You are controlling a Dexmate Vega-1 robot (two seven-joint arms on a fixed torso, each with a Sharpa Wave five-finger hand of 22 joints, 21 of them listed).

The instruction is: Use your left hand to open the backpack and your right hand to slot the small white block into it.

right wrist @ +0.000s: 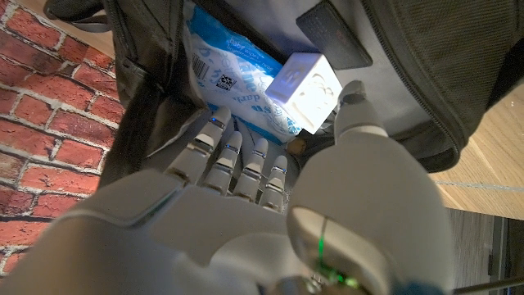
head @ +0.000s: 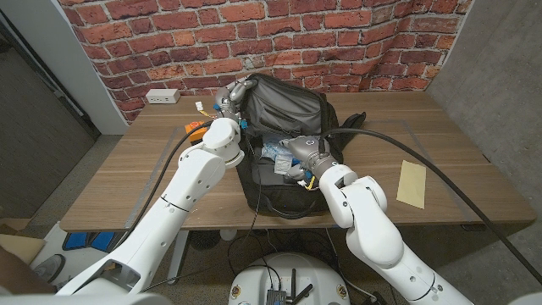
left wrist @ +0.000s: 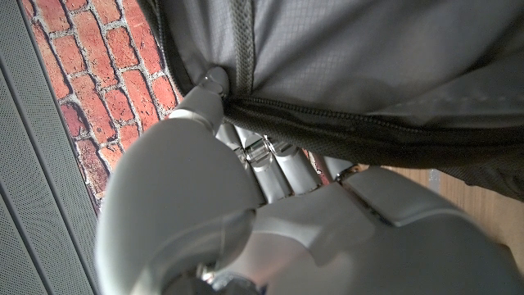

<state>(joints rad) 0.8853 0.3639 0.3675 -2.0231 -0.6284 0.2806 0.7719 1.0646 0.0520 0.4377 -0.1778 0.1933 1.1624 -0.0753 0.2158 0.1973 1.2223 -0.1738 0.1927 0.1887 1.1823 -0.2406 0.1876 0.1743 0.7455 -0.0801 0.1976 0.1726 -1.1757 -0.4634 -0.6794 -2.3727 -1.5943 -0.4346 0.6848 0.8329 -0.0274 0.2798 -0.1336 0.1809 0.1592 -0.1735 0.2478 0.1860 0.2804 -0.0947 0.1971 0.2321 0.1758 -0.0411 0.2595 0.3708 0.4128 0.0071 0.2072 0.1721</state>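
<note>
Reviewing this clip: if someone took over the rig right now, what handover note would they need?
Left hand: grips the backpack's upper flap edge, holding it open.
Right hand: inside the opening, small white block at its fingertips, over a blue-and-white packet in the bag.
Done: backpack opened, block brought into the opening.
Left: confirm the block is released inside, draw the right hand out, then let go of the flap.
</note>
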